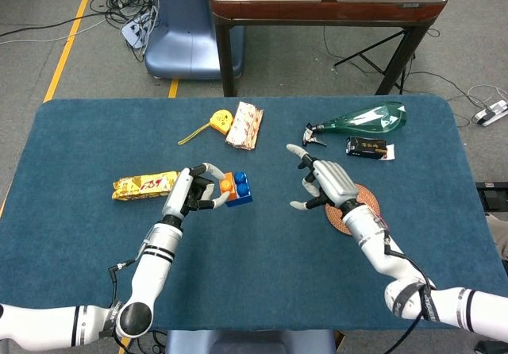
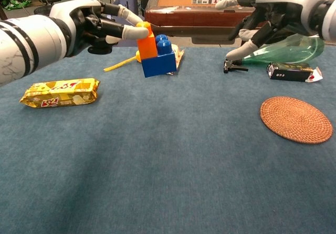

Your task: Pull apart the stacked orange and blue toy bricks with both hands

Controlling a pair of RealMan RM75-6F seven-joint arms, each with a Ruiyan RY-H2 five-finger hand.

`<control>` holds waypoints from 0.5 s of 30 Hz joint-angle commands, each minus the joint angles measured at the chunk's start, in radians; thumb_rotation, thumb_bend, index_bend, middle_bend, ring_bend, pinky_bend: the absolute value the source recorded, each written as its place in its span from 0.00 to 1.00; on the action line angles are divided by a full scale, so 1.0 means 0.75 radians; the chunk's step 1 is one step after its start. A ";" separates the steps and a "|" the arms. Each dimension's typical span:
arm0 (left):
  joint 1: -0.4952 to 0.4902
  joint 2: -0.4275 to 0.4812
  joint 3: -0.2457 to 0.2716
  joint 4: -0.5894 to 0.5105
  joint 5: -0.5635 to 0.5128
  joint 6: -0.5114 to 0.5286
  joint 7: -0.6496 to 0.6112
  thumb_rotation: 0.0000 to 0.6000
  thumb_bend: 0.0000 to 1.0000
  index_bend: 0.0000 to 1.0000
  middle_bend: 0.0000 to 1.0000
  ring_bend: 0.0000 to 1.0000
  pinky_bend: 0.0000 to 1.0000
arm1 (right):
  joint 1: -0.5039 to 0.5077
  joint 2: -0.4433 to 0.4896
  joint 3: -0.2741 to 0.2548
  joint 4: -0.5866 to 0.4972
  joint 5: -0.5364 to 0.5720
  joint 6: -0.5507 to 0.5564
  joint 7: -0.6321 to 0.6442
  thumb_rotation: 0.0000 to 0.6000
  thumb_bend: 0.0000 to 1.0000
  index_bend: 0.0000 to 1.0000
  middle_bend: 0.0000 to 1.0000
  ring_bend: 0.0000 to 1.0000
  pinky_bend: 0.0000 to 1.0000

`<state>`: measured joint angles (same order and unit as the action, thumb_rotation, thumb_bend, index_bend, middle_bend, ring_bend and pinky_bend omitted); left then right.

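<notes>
My left hand (image 1: pixel 193 193) (image 2: pixel 94 24) holds the stacked bricks in the air above the table, pinching the orange brick (image 1: pixel 227 187) (image 2: pixel 147 44). The blue brick (image 1: pixel 240 190) (image 2: pixel 160 60) is joined to the orange one and sticks out to the right. To the right of the bricks my right hand (image 1: pixel 325 183) (image 2: pixel 273 13) hovers with its fingers spread and nothing in it. A gap separates it from the blue brick.
A yellow snack bar (image 1: pixel 146 185) (image 2: pixel 59 92) lies at the left. A tape measure (image 1: pixel 220 120) and a snack packet (image 1: pixel 245 125) lie at the back. A green spray bottle (image 1: pixel 365 118) (image 2: pixel 283 49), a black box (image 1: pixel 367 147) (image 2: pixel 292 72) and a woven coaster (image 2: pixel 296 119) lie at the right.
</notes>
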<state>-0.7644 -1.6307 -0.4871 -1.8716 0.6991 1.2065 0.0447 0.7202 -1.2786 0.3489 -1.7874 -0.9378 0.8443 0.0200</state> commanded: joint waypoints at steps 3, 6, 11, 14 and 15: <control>-0.002 -0.003 0.001 -0.003 0.006 0.006 0.008 1.00 0.58 0.73 0.88 0.97 1.00 | 0.040 -0.081 0.020 0.078 0.047 -0.036 0.076 1.00 0.00 0.02 0.97 1.00 1.00; 0.000 -0.005 0.003 -0.004 0.011 0.011 0.009 1.00 0.58 0.73 0.88 0.97 1.00 | 0.055 -0.108 0.027 0.116 0.063 -0.089 0.143 1.00 0.00 0.02 0.97 1.00 1.00; 0.001 -0.007 0.002 -0.003 0.017 0.016 0.013 1.00 0.58 0.73 0.88 0.97 1.00 | 0.066 -0.130 0.047 0.157 0.062 -0.194 0.285 1.00 0.00 0.02 0.97 1.00 1.00; 0.001 -0.008 0.002 -0.003 0.018 0.017 0.015 1.00 0.58 0.73 0.88 0.97 1.00 | 0.067 -0.134 0.063 0.177 0.049 -0.265 0.380 1.00 0.00 0.02 0.97 1.00 1.00; 0.000 -0.009 0.002 -0.003 0.019 0.015 0.017 1.00 0.58 0.74 0.88 0.97 1.00 | 0.068 -0.137 0.071 0.188 0.044 -0.296 0.420 1.00 0.00 0.02 0.97 1.00 1.00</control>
<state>-0.7641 -1.6372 -0.4855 -1.8739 0.7130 1.2184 0.0567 0.7678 -1.3741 0.3885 -1.6656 -0.8975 0.6665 0.2838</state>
